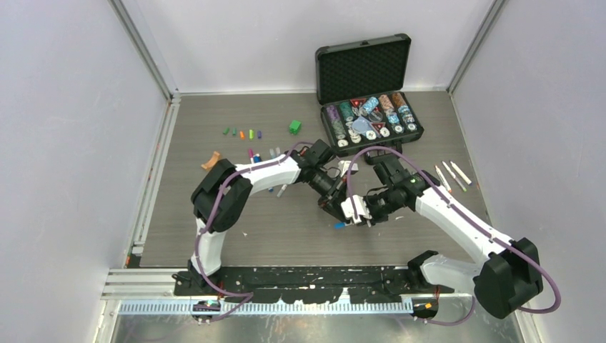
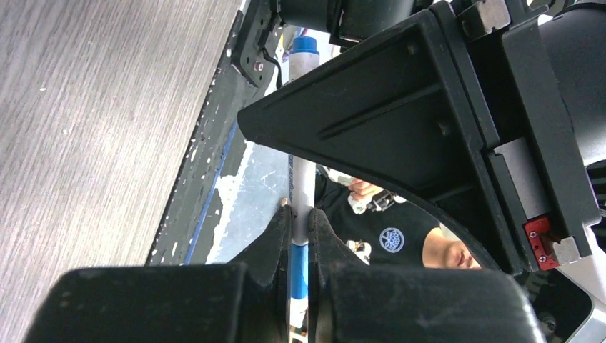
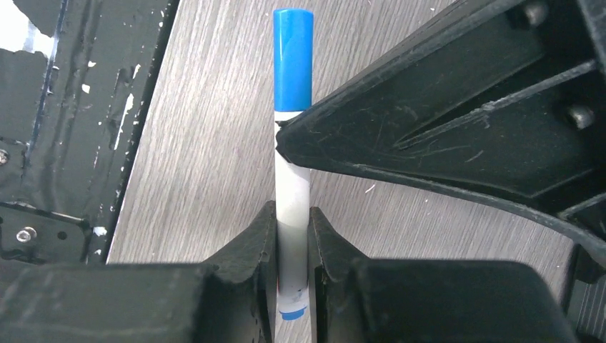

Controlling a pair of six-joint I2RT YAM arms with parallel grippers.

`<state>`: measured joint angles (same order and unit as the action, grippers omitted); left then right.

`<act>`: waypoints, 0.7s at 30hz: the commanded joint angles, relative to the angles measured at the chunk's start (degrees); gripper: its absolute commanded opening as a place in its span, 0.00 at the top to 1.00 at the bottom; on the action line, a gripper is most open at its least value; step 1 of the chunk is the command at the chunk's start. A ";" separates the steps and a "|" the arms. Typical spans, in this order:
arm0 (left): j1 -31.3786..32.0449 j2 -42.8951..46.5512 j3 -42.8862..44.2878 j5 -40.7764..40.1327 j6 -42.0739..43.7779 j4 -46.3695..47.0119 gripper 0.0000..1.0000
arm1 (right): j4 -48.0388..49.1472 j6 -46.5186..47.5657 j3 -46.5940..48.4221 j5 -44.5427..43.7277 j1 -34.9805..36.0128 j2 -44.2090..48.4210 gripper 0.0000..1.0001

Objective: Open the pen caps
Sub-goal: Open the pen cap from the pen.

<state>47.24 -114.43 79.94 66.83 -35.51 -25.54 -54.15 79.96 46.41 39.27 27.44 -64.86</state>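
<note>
Both grippers meet over the table's middle on one pen (image 1: 339, 225). In the right wrist view the pen (image 3: 292, 179) has a white barrel and a blue cap (image 3: 293, 57). My right gripper (image 3: 291, 214) is shut on the barrel near its blue rear end. In the left wrist view my left gripper (image 2: 300, 218) is shut on the same pen (image 2: 303, 182), with the blue cap (image 2: 300, 261) between its fingers. From above, the left gripper (image 1: 334, 209) and right gripper (image 1: 356, 213) almost touch. Several loose pen caps (image 1: 243, 133) lie in a row at the back left.
An open black case (image 1: 325, 68) of poker chips stands at the back right. A green cube (image 1: 294, 127) lies next to it. A few pens (image 1: 450, 175) lie at the right and more pens (image 1: 274, 152) by the left arm. A small orange object (image 1: 211, 161) lies at the left.
</note>
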 commanded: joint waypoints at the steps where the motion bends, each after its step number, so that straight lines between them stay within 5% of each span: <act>1: -0.03 -0.06 2.12 2.17 0.42 -0.93 0.99 | 1.00 2.12 -0.65 -0.08 0.31 1.32 0.99; 9: -1.75 6.74 0.93 -5.43 -2.67 1.97 0.48 | -2.16 2.91 -0.21 1.04 0.22 3.45 1.00; 18: -9.59 34.53 -21.13 -29.87 -10.68 30.61 0.36 | -10.33 -2.80 6.03 10.89 -3.66 2.82 1.00; 21: -10.32 45.48 -30.81 -40.31 -11.83 39.74 0.15 | -10.55 -9.24 8.37 16.04 -5.84 2.36 1.00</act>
<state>37.06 -80.25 58.33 42.83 -44.42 -3.22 -62.28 78.39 50.00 45.54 24.08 -62.39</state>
